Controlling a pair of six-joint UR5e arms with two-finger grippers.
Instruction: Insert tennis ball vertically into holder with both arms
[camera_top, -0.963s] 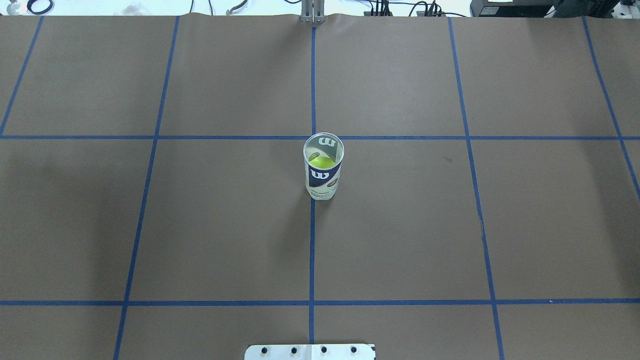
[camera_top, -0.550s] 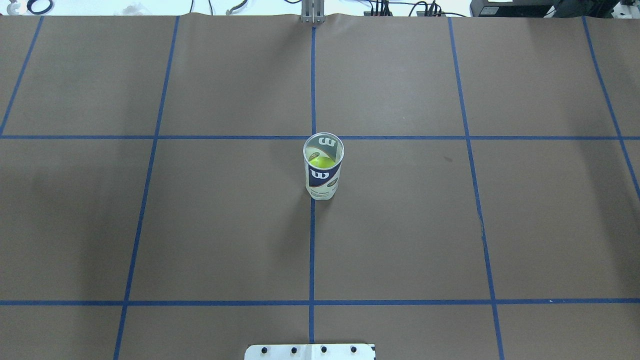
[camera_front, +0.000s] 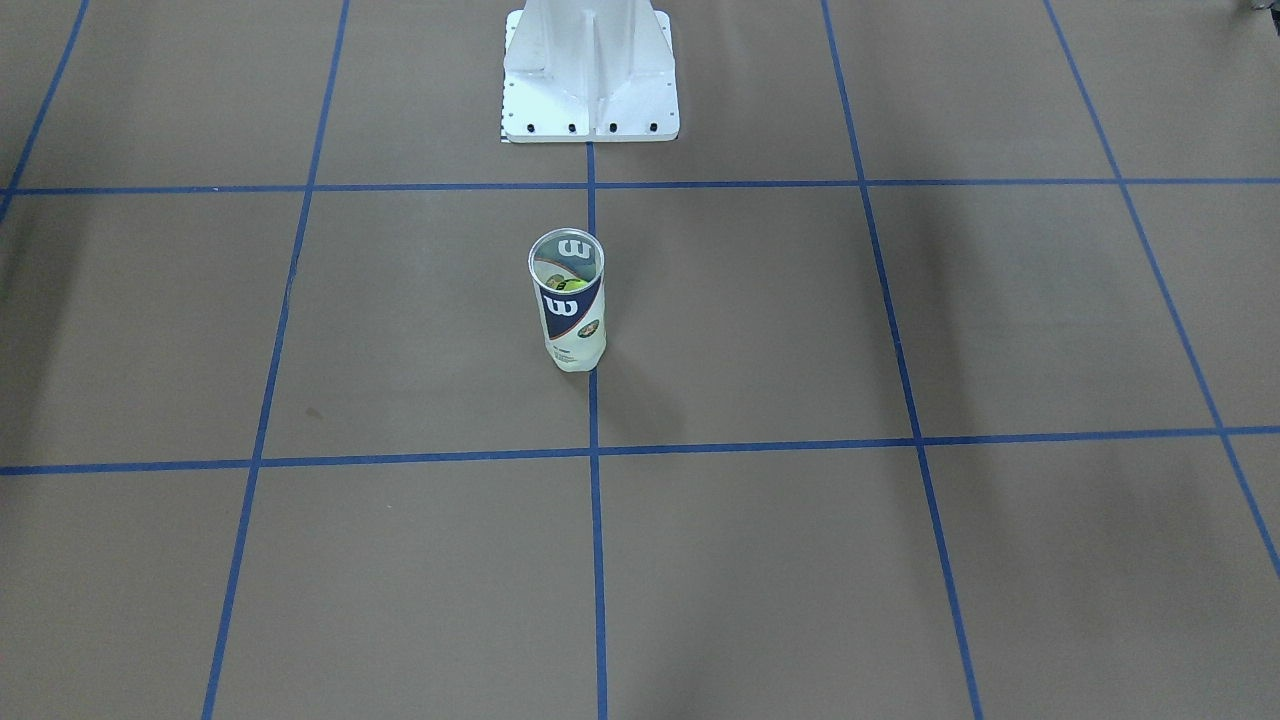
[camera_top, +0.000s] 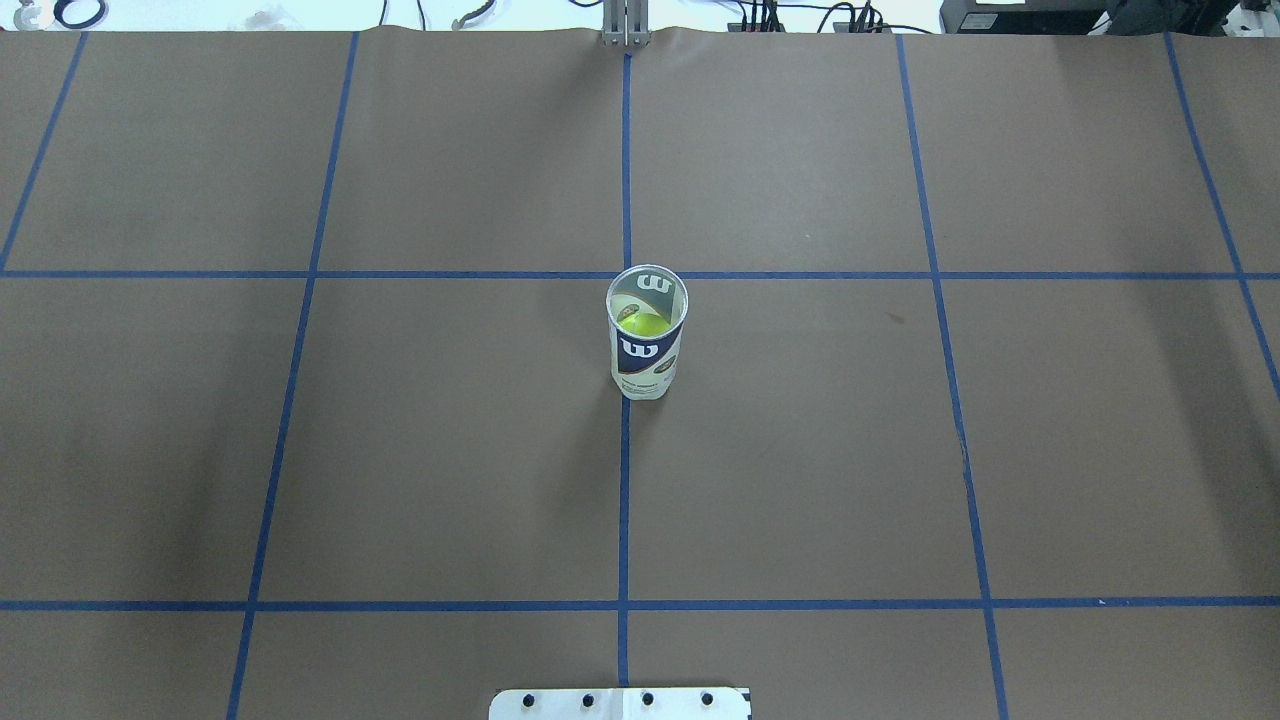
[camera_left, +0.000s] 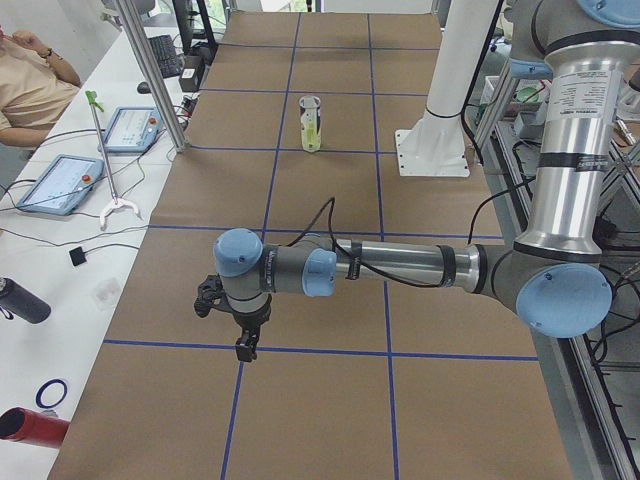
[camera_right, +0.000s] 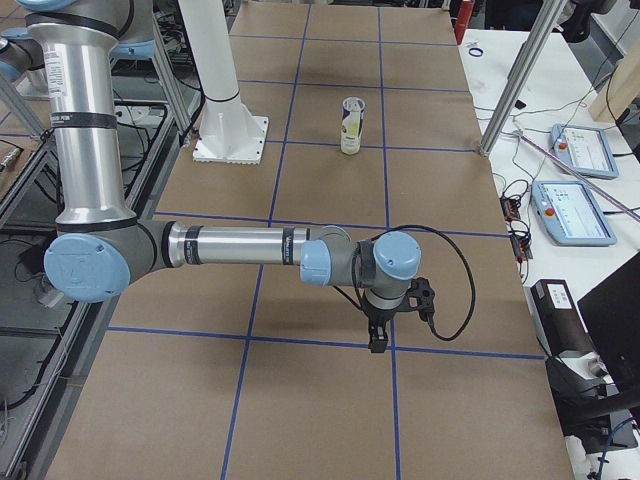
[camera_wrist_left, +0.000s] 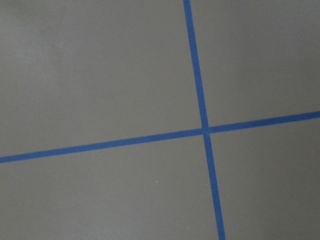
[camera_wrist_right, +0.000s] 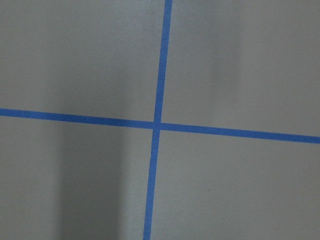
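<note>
The holder (camera_top: 647, 352) stands upright at the middle of the table, its open mouth facing up. The tennis ball (camera_top: 643, 323) rests inside it, seen through the mouth, and shows as a yellow-green patch (camera_front: 565, 284) in the front-facing view. Both arms are far from the holder, out at the table's two ends. My left gripper (camera_left: 245, 345) points down over a tape crossing in the left view. My right gripper (camera_right: 378, 343) does the same in the right view. I cannot tell whether either is open or shut. Both wrist views show only brown paper and blue tape.
The white pedestal base (camera_front: 590, 75) is bolted behind the holder. A side table along one long edge carries tablets (camera_left: 55, 183), a dark bottle (camera_left: 22, 300) and cables, with a metal post (camera_left: 150, 70) at its rim. A person (camera_left: 30, 80) sits there.
</note>
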